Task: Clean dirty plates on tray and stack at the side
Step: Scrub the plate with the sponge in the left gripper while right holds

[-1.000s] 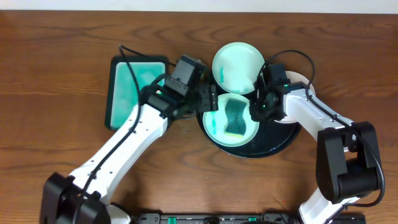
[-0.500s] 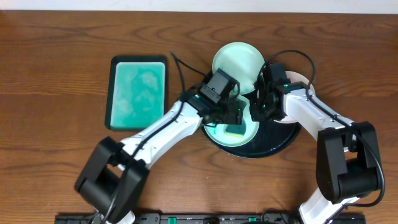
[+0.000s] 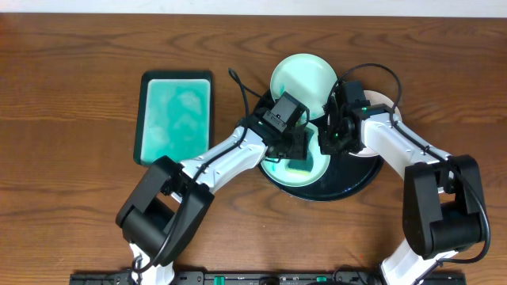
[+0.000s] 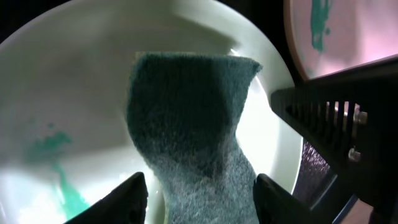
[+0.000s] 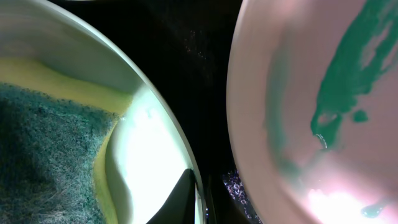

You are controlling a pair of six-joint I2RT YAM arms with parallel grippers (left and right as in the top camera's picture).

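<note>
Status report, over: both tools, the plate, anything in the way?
Left tool open astride sponge. Right tool shut on plate rim; plate on tray, teal smear inside. Second smeared plate alongside; nothing blocking.

The overhead camera looks straight down from well above the brown wooden table (image 3: 71,71), taking in the whole work area. The left wrist camera looks down from very near onto the dark green scouring sponge (image 4: 186,118) in the pale mint-green round plate (image 4: 68,81). The right wrist camera, nearer still, faces that plate's rim and the glossy black round tray (image 5: 205,74). All 3 views share sponge and plate.
</note>
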